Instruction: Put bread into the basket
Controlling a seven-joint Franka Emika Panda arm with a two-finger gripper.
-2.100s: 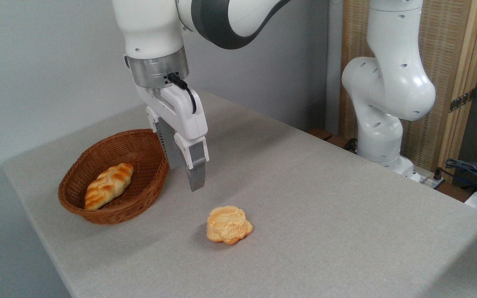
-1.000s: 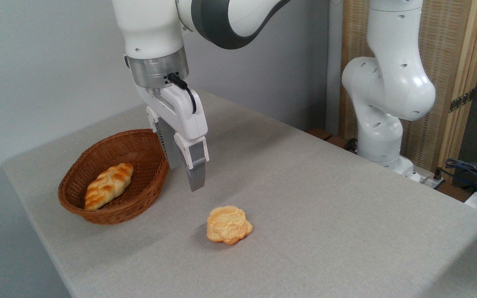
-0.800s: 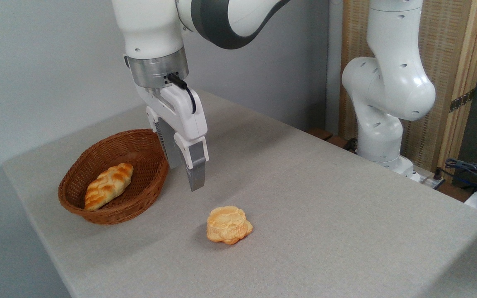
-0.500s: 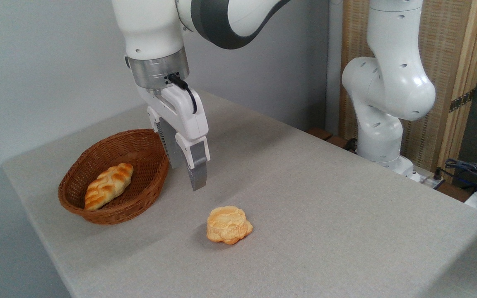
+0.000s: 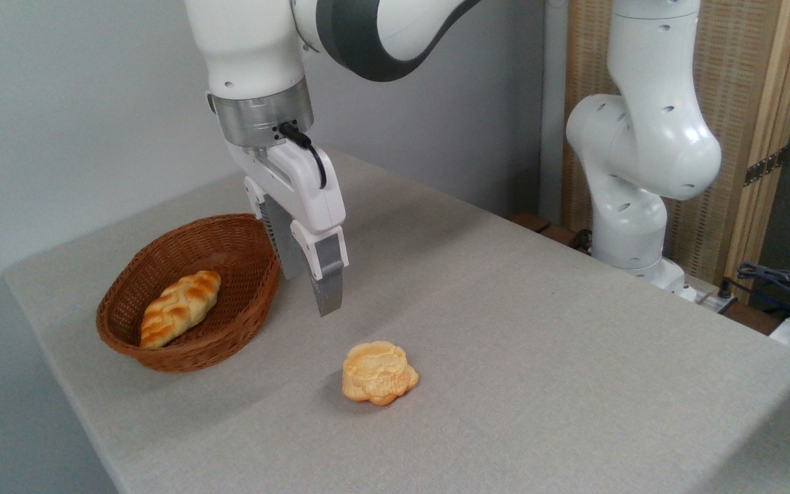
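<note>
Fixed camera: tool (image 5: 313, 291) hangs above the worktop (image 5: 539, 329), fingers pointing down, spread apart with a clear gap, holding and touching nothing. It sits just right of the basket (image 5: 247, 312) rim. Bread (image 5: 378, 372) lies on the worktop, in front of and right of the tool, well apart from the basket. A braided loaf (image 5: 180, 307) rests inside the basket. Bare cloth surrounds the bread on all sides; the worktop's front edge is nearby.

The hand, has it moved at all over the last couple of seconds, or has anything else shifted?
The hand has stayed practically still, holding nothing. The bun, the basket and the braided loaf in it stayed put.
</note>
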